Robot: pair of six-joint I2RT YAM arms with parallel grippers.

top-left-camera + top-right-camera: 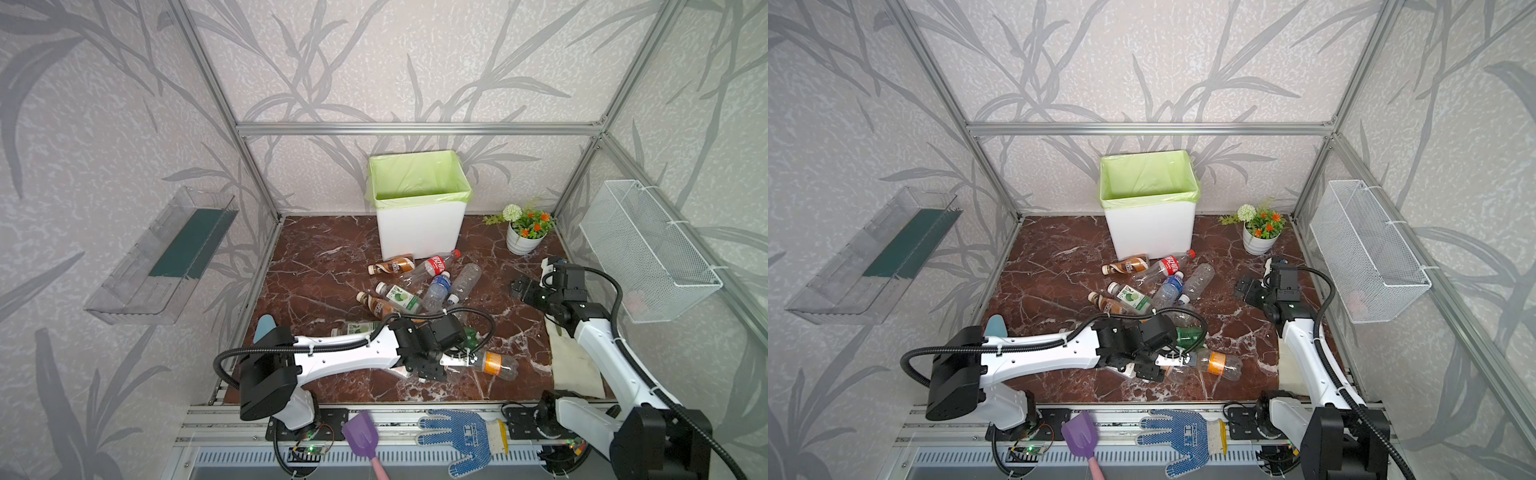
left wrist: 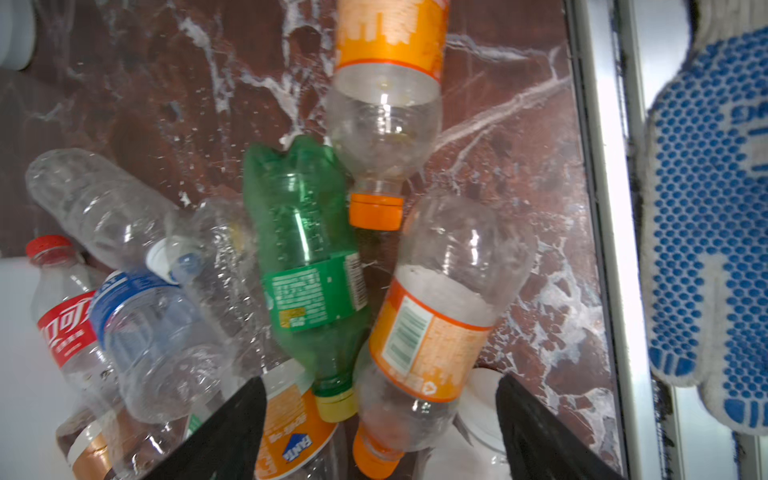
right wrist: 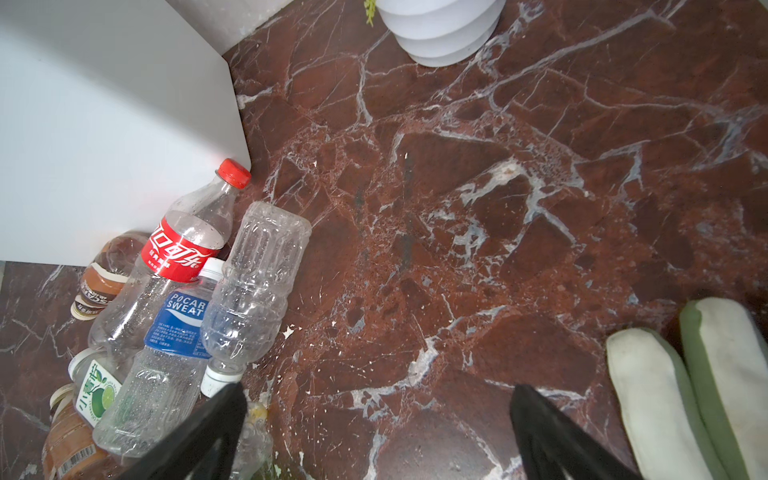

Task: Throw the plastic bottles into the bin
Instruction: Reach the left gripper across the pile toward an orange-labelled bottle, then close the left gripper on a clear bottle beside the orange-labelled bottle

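Observation:
The white bin [image 1: 419, 232] [image 1: 1150, 232] with a light green liner stands at the back of the marble floor. Several plastic bottles [image 1: 424, 282] [image 3: 183, 299] lie in a heap in front of it. More lie nearer the front: a green one [image 2: 307, 266] and orange-labelled ones [image 1: 494, 363] [image 2: 432, 328]. My left gripper [image 1: 432, 370] [image 2: 382, 432] is low over these with its jaws apart. The neck and orange cap [image 2: 374, 455] of one orange-labelled bottle lie between them, and neither finger touches it. My right gripper [image 1: 521, 286] [image 3: 378, 432] hangs open over bare floor, right of the heap.
A white flower pot [image 1: 524, 239] stands at the back right. A wire basket [image 1: 648, 249] hangs on the right wall and a clear shelf [image 1: 162, 257] on the left wall. A pale cloth glove [image 1: 575, 365] lies by the right arm. A blue-dotted glove [image 1: 457, 436] and a purple scoop [image 1: 361, 434] lie on the front rail.

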